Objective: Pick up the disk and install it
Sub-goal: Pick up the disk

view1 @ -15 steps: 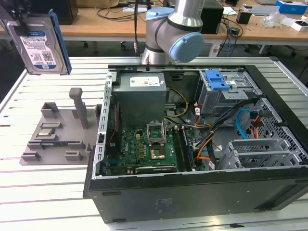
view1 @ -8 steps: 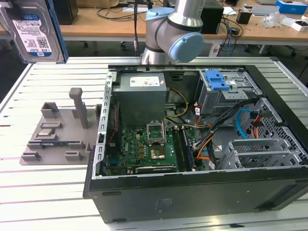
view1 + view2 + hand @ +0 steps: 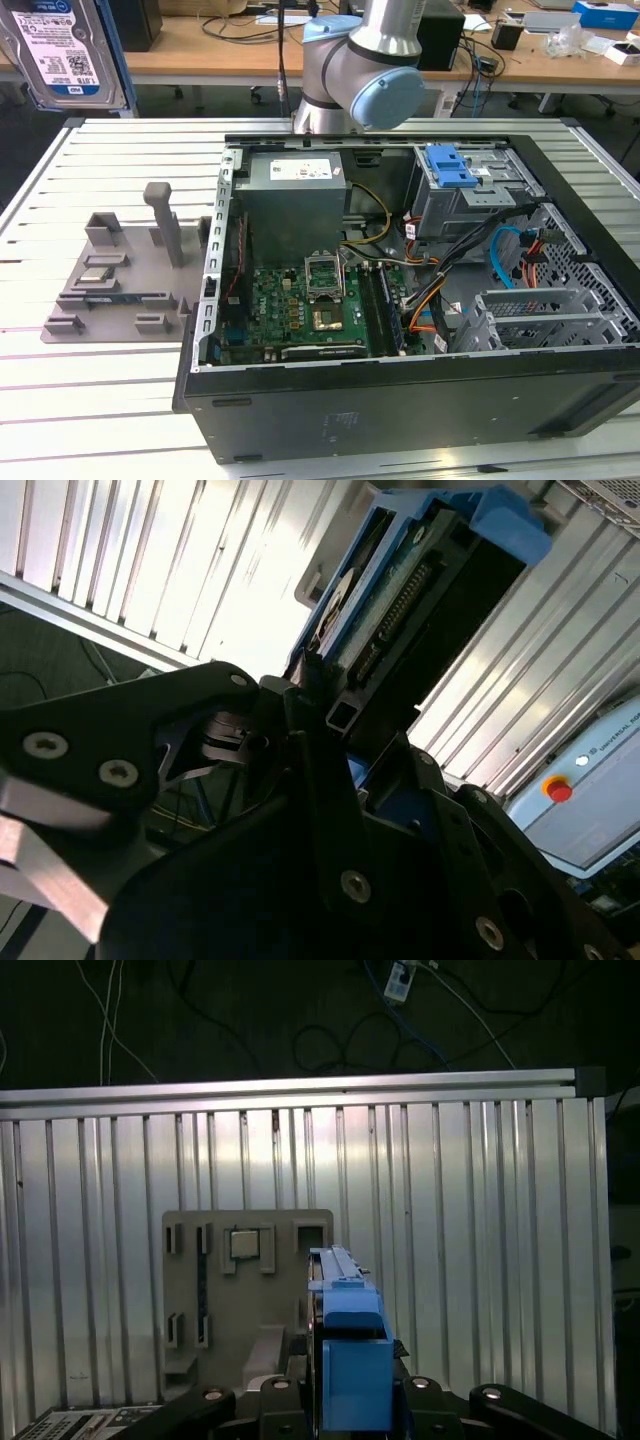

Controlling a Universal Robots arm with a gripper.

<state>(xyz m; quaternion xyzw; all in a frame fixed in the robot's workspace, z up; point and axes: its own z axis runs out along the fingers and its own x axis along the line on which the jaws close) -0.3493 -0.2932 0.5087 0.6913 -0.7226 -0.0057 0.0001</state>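
Disk (image 3: 350, 1345) off counter (image 3: 70, 400), up in air, clamped edge-on in my gripper (image 3: 350, 1402), blue side rail toward first wrist camera. Label face shows at exterior view's left, high, near that camera. Pick done, install not: disk well apart from open computer case (image 3: 400, 300) and its drive cage with blue latch (image 3: 450, 165). Jaws together on disk's two faces. Grey parts tray (image 3: 200, 1290) lies on counter beneath.
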